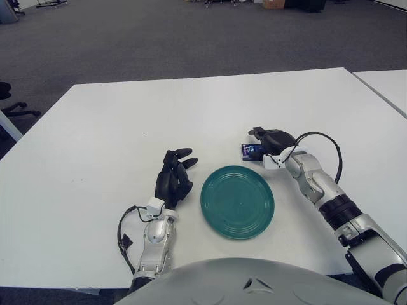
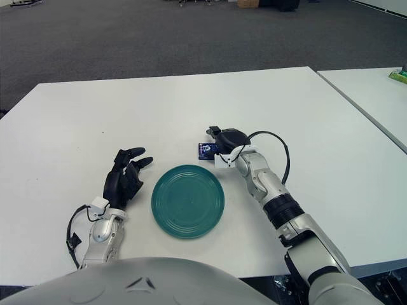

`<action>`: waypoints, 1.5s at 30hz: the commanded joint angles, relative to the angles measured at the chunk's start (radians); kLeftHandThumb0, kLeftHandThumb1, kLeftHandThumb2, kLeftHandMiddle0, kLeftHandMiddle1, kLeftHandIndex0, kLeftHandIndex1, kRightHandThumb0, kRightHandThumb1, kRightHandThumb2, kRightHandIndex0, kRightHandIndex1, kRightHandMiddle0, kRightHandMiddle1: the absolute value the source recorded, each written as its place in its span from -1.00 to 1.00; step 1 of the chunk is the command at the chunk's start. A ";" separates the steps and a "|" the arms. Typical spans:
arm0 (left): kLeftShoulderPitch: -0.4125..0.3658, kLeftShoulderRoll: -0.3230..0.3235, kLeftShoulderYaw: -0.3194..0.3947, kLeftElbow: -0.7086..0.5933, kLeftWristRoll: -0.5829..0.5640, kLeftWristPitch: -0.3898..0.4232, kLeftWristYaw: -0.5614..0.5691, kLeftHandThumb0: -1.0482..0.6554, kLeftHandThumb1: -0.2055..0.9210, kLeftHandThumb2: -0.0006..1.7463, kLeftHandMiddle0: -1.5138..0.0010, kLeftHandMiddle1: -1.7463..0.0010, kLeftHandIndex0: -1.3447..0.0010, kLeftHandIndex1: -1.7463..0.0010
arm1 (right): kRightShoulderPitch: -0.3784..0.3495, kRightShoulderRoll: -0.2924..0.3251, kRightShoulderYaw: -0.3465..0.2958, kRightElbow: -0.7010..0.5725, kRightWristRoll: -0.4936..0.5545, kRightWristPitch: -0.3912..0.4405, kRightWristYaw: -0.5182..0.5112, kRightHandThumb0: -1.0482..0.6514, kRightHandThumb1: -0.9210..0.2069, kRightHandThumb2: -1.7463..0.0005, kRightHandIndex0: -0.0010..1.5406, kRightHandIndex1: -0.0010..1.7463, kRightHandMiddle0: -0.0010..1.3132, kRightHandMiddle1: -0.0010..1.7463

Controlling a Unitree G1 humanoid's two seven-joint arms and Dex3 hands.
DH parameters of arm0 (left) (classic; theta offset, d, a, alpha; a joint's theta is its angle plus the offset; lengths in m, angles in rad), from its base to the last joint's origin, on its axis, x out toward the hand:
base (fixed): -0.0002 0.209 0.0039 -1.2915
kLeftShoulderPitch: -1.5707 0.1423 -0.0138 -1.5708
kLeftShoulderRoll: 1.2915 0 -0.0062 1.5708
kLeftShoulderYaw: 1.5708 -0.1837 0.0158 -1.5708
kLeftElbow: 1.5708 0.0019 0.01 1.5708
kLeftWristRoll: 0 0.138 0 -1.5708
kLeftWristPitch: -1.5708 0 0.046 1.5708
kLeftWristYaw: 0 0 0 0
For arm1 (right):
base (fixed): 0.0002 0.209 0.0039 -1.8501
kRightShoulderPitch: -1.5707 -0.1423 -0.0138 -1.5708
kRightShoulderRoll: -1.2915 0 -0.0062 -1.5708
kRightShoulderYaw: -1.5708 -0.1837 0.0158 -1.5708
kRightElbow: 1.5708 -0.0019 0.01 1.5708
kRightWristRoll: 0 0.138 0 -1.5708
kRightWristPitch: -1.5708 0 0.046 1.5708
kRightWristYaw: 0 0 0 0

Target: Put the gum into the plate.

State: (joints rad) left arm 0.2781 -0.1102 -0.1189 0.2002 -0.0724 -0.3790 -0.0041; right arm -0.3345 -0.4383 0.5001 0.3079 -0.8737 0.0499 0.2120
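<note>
Right hand [image 1: 270, 140] reaches in from the robot's right side and sits at the small dark blue gum [image 1: 250, 150] pack, its dark fingers [image 2: 222, 135] arched over the pack's right end. Whether those fingers actually pinch the pack or only cover it cannot be told from either eye view, since the hand hides the contact. The gum shows on the white surface [image 1: 95, 146] just beyond the far right rim of the round teal plate [image 1: 238, 201], close to it but outside it; its left part, with a pale mark on the wrapper, is in plain sight. A black cable loops over the right wrist, and the silver forearm runs back toward the lower right corner. On the other side, the left hand [image 1: 173, 176] shows just left of the plate, near its rim, with its black fingers loosely spread, pointing away from the robot and holding nothing. The plate has nothing in it. A second white table [image 2: 375, 95] shows at the right edge, apart from the first.
</note>
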 commanded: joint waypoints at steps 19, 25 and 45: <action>0.009 -0.052 -0.010 0.057 -0.020 0.003 0.001 -0.82 1.00 0.05 0.44 0.05 0.75 -0.33 | 0.079 -0.060 0.135 0.224 -0.071 -0.072 -0.092 -0.59 -1.00 0.47 -0.58 -0.25 -1.00 -0.19; 0.011 -0.057 -0.014 0.053 -0.019 0.007 0.006 -0.83 1.00 0.05 0.43 0.04 0.74 -0.33 | 0.066 -0.071 0.154 0.254 -0.074 -0.097 -0.110 -0.58 -1.00 0.42 -0.61 -0.25 -1.00 -0.17; 0.012 -0.066 -0.024 0.057 -0.021 -0.003 0.021 -0.84 1.00 0.05 0.45 0.05 0.73 -0.33 | 0.053 -0.040 0.191 0.367 -0.073 -0.128 -0.220 -0.63 -1.00 0.41 -0.66 -0.24 -1.00 -0.23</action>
State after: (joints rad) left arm 0.2643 -0.1104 -0.1331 0.2117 -0.0790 -0.3964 0.0040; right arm -0.4042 -0.4934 0.5979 0.5148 -0.8928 -0.1010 -0.0600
